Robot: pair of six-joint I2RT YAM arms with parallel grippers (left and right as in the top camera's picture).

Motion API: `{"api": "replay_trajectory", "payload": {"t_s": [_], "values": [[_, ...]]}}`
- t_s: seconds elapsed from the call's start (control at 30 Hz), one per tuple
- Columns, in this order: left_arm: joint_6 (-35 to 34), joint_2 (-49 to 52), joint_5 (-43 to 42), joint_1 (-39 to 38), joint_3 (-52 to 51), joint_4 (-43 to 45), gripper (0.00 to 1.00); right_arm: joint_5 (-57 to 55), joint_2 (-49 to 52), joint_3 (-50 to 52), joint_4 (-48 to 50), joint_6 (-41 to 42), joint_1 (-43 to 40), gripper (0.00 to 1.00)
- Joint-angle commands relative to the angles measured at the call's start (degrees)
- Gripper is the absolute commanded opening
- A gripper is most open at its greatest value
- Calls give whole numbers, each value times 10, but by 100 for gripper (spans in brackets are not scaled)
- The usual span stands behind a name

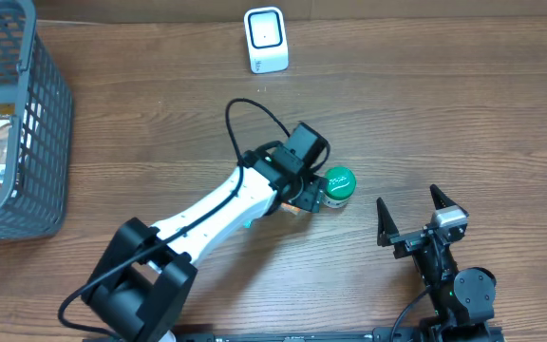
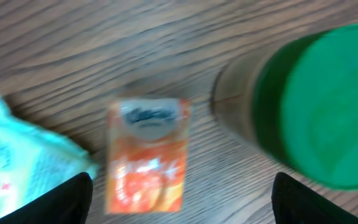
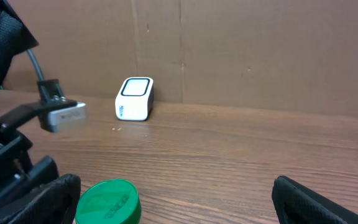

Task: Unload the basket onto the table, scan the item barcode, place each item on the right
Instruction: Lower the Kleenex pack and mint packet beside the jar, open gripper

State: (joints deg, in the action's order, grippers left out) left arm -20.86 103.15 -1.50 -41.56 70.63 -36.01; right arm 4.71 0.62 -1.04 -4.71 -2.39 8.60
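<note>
Left gripper (image 2: 188, 202) fingers (image 2: 61, 199) stood wide apart, nothing clamped, as I saw it. Flat orange foil sachet (image 2: 146, 155) lay on wooden table (image 1: 160, 123) below gap, blurred. Pale teal packet (image 2: 17, 155) just left of it, green-lidded round jar (image 1: 339, 182) just right. Right gripper (image 1: 407, 198) also spread, empty, near right. White box-shaped scanner (image 1: 266, 40) stood far centre, well apart from sachet. Grey mesh basket (image 1: 36, 123) far left.

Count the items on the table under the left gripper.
3, seen from the left wrist: green-lidded jar at right, orange sachet in the middle, pale teal packet at left. Others may be hidden.
</note>
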Motion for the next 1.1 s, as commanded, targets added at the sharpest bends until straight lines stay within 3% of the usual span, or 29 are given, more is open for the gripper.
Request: {"api": "replay_trajectory", "payload": {"t_s": [0.0,0.53,0.83,1.07], "values": [[5,32,1,-25,15,17,82,3,-5,6,3,-3,-3,100],[-1,26,-78,-57,40,20,80,3,-5,6,3,-3,-3,100],[151,24,-80,-57,73,18,72,3,-5,6,3,-3,-3,100],[158,24,-76,-57,73,12,73,3,-5,6,3,-3,-3,100]]}}
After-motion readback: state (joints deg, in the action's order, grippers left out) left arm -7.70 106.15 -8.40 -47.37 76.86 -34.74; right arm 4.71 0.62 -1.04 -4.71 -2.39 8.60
